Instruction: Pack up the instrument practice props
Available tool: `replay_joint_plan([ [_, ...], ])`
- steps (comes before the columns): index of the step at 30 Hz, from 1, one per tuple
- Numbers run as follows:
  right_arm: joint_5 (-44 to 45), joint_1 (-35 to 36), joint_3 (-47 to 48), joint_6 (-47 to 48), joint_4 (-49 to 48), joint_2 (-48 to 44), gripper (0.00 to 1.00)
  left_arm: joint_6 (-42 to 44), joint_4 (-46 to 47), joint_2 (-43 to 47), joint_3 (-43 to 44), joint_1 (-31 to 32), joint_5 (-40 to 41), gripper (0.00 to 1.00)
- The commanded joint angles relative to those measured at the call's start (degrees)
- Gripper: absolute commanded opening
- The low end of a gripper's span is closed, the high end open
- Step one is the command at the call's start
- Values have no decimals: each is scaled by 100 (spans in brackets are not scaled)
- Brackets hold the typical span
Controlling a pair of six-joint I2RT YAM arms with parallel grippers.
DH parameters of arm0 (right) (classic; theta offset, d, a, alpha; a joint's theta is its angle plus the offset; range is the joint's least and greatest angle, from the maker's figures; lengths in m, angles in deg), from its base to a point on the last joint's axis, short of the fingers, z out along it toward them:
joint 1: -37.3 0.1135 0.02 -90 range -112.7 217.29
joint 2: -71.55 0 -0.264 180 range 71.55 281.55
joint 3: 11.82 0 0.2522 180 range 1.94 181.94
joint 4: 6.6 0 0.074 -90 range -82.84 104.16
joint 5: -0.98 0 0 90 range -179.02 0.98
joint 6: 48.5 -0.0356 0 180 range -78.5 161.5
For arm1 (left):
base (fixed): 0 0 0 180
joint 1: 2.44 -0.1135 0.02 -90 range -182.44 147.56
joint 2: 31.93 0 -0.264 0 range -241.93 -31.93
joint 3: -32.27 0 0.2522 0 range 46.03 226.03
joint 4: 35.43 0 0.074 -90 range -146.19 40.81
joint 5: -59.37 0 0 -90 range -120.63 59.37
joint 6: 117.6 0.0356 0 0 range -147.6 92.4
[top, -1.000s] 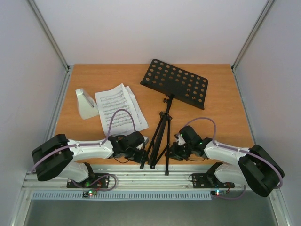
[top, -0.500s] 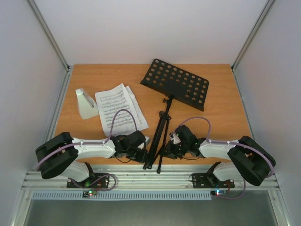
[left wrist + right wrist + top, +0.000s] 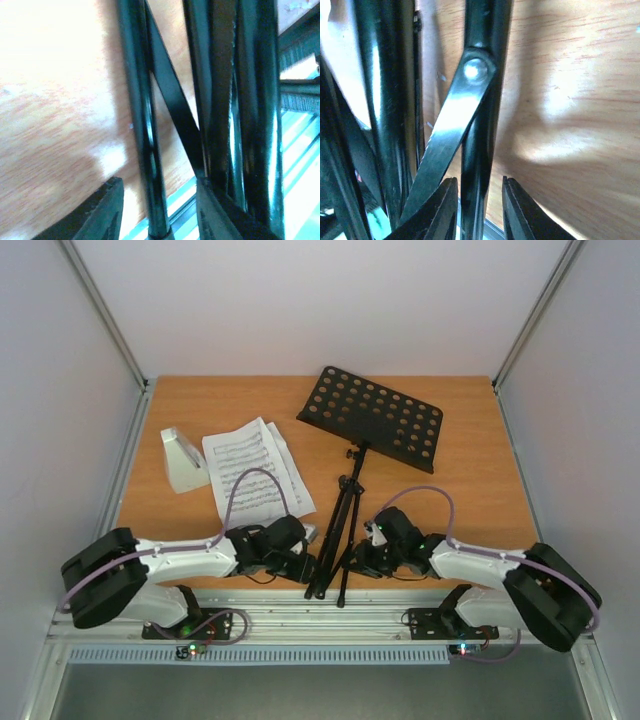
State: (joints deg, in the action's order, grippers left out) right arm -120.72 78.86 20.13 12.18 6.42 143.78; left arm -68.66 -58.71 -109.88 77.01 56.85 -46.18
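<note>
The black tripod music stand (image 3: 342,502) lies at the table's middle, and its perforated desk (image 3: 372,418) tilts up at the back. My left gripper (image 3: 306,566) is open, with one tripod leg (image 3: 148,165) between its fingers (image 3: 102,212) and not touching them. My right gripper (image 3: 362,558) is narrowly open round another leg (image 3: 479,165). There is a gap to its right finger (image 3: 520,212). The white sheet-music pages (image 3: 252,472) lie left of the stand. The pale grey metronome (image 3: 182,460) stands beside them. No clear plastic cover is in view.
The wooden table (image 3: 470,470) ends at a metal rail (image 3: 320,625) right in front of the tripod's feet. White walls and metal frame posts (image 3: 105,315) close in the left, right and back sides.
My right gripper moved left and pushed the right tripod leg in towards the other legs, so the feet stand closer together. My left gripper stayed at the left leg.
</note>
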Motion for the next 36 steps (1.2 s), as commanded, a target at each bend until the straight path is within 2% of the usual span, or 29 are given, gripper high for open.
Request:
replay_joint_plan([
  [1,512,59,113,427,1259,-624,30,166,-436,521,-13,22,499,47],
  [4,592,56,115,470,1528,-855,34,322,-1000,809,71,22,844,56],
  [7,609,105,118,463,1553,-879,33,378,-1222,1068,155,22,970,59],
  [13,605,326,149,350,1244,-687,27,321,-543,1322,132,22,278,67],
  [19,672,396,179,339,959,-400,22,195,198,815,105,30,-237,67],
  [23,667,448,280,340,766,-167,19,283,244,475,257,39,-384,59],
  [31,605,543,458,326,315,365,15,373,362,119,231,47,-484,28],
  [36,586,609,595,326,100,622,11,322,486,53,174,48,-562,17],
])
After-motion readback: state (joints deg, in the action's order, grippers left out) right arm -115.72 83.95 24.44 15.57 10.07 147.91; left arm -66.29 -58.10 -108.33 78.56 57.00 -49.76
